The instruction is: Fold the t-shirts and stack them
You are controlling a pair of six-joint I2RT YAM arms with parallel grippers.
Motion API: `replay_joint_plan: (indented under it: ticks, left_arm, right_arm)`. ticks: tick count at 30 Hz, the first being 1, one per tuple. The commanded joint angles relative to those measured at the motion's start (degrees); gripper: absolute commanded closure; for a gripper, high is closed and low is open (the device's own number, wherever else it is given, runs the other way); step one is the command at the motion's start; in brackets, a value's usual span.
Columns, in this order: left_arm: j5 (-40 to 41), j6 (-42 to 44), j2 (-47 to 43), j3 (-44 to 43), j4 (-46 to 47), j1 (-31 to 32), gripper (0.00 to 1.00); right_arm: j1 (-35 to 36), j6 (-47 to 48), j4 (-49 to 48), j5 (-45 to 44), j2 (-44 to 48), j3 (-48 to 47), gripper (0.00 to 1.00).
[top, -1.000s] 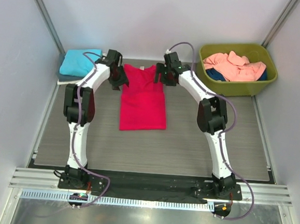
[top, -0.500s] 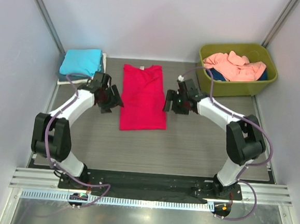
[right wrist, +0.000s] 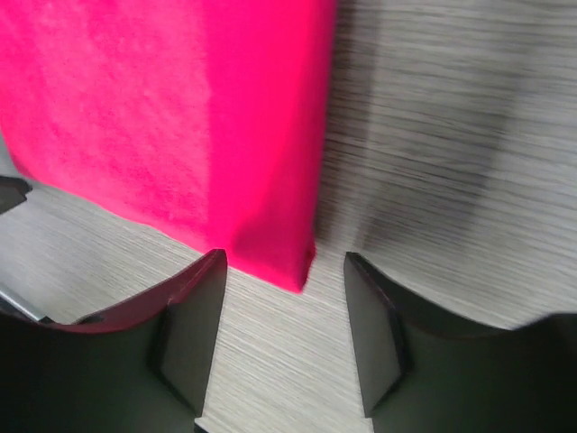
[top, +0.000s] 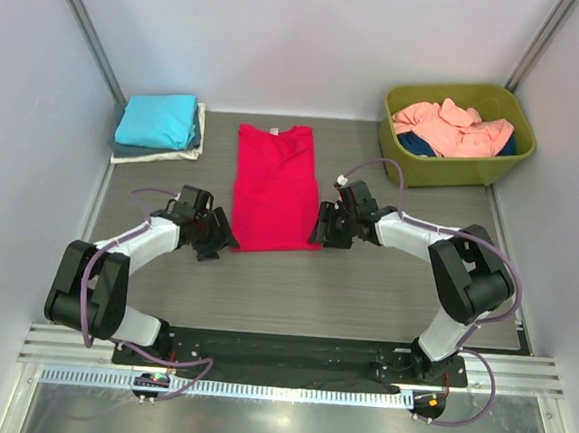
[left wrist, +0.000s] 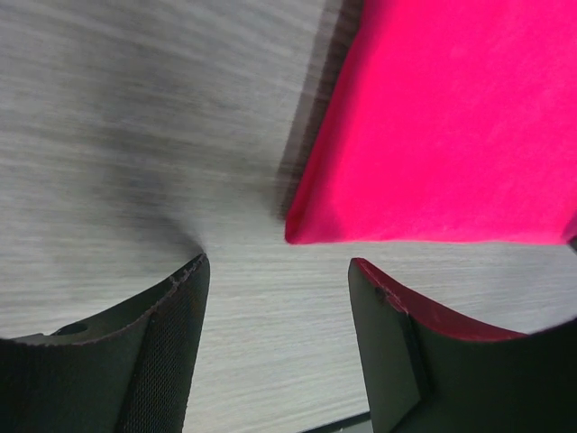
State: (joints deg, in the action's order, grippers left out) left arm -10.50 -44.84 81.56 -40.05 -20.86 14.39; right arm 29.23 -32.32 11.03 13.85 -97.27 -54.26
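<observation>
Mid-table: crimson shirt (top: 277, 185), folded to long strip; cross-fold not yet done. At its near corners: left gripper (left wrist: 279, 271) and right gripper (right wrist: 284, 271), jaws apart, nothing held. Far left: stack (top: 158, 126), turquoise on top. In tub (top: 443, 171): salmon shirt (top: 452, 127), dark blue shirt (top: 411, 143), possibly more.

No text, brand, number or sign can be read in any view; small pale neck tag (top: 273, 131) at the collar of the crimson-pink t-shirt (top: 274, 190), too small to make out; both wrist views show only plain cloth and wood-grain surface, no markings.
</observation>
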Motion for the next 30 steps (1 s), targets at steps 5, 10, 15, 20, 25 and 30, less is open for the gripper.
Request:
replay_joint_plan:
  ticks: [5,10,15,20,25,30]
  left_arm:
    - [-1.54,-1.57,-0.18,2.96,9.17,0.2,0.39]
    - [-1.89,-1.92,1.23,3.67,11.45,0.2,0.47]
    - [-2.95,-2.36,1.59,4.89,12.95,0.46,0.55]
    - [-2.07,-2.36,1.41,5.51,13.83,0.72,0.8]
    - [-1.72,-2.89,1.41,5.69,14.89,0.81,1.0]
    - [-2.33,-2.88,-2.19,6.39,13.84,1.07,1.0]
  right_arm:
    - [0.65,-1.61,-5.67,1.27,-1.07,2.23,0.61]
    - [0.65,-1.52,-5.66,0.92,-1.6,2.67,0.72]
    - [0.47,-1.17,-5.58,0.74,-1.95,3.02,0.77]
    - [0.56,-1.0,-5.58,0.57,-2.22,3.02,0.85]
    - [0.56,-0.82,-5.32,0.57,-1.87,3.11,0.99]
    - [0.65,-0.47,-4.0,0.57,0.41,4.07,0.99]
